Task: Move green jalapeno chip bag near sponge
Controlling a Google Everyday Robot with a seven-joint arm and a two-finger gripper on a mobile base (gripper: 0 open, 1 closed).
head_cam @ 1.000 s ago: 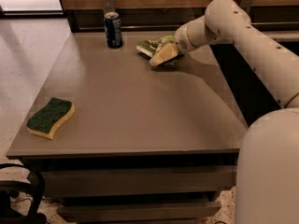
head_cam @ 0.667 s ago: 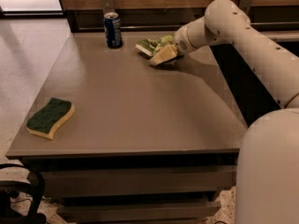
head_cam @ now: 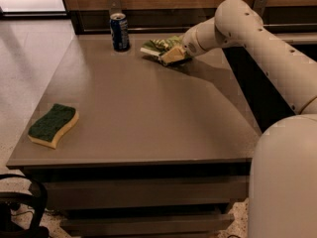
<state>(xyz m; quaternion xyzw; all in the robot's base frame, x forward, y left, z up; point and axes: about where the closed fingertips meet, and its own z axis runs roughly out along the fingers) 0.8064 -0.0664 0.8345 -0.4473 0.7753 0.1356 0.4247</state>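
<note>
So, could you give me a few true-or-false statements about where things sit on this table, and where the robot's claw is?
The sponge lies near the front left corner of the table. True.
The green jalapeno chip bag lies beside the sponge. False: it is at the far side, well apart from it.
The blue soda can stands upright. True.
The gripper is over the sponge. False: it is at the chip bag.
The sponge's yellow foam faces up. False: its dark green side does.
</note>
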